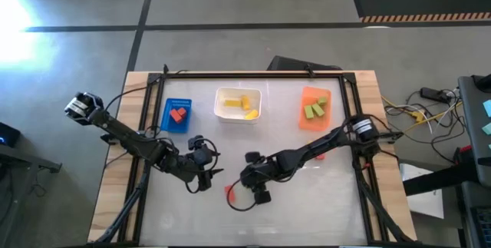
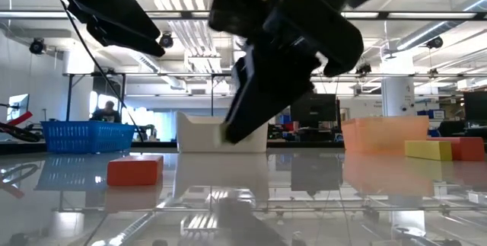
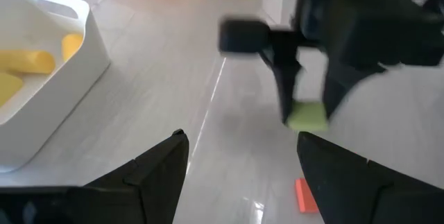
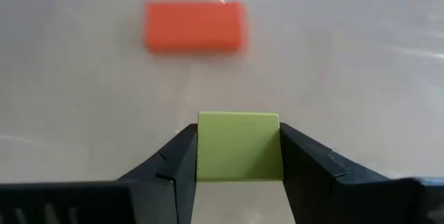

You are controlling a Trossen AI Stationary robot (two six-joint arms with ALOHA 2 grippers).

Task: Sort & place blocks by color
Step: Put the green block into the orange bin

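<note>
From above, the right gripper [image 1: 247, 177] sits mid-table beside a red block [image 1: 229, 193]. Its wrist camera shows a small light-green cube [image 4: 238, 146] clamped between the fingers. The left gripper [image 3: 239, 156] is spread, empty. No legible writing.

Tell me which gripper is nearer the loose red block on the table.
Right. The right gripper, shut on a green block, sits just beside the red block; the left gripper, open, is slightly farther off.
</note>
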